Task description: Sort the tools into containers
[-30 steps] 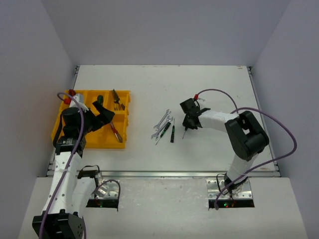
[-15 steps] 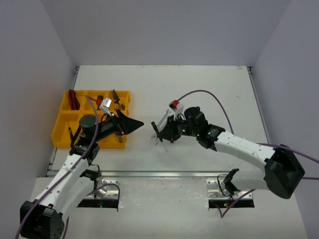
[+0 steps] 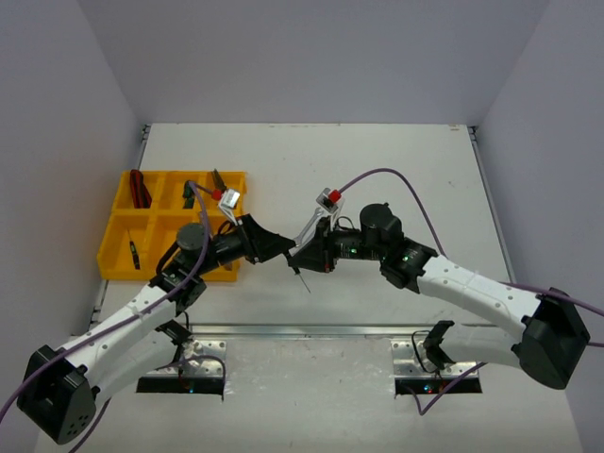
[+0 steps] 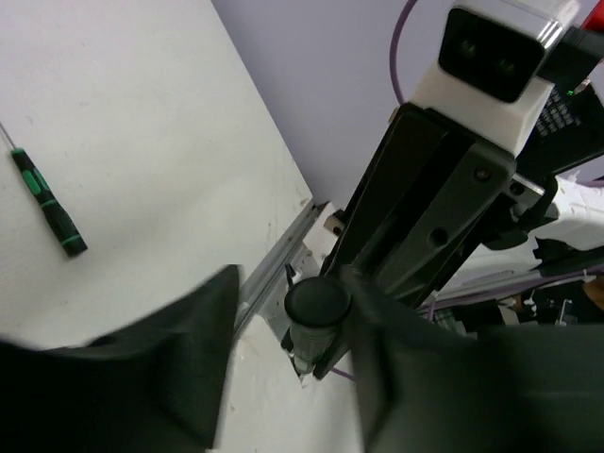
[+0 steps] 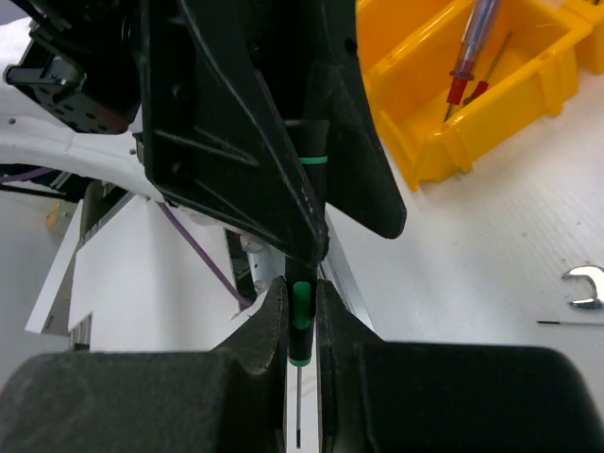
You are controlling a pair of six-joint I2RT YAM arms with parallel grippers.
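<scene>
Since the bright yellow plastic organizer tray (image 3: 118, 231) sits at the left of the white tabletop (image 3: 396, 170), a hand-over looks to us like the reason both arms meet in the middle. Our right gripper (image 3: 310, 255) is clenched on the slim green-and-black-handled screwdriver (image 5: 300, 321), holding it above the table with its handle toward the left arm. Our left gripper (image 3: 280, 247) straddles that handle with its jaws spread; one finger may already touch it, though the wrist view is too dark to be sure.

In the tray, the far-left compartment holds a red-and-black tool (image 3: 138, 188), the far-right one a pair of pliers (image 3: 223, 186), and the near-left one a small dark tool (image 3: 132, 253). A red-handled screwdriver (image 5: 464, 71) lies in a compartment beside the grippers. A second green-handled screwdriver (image 4: 47, 203) and a silver wrench (image 5: 583, 285) lie unsorted on the table.
</scene>
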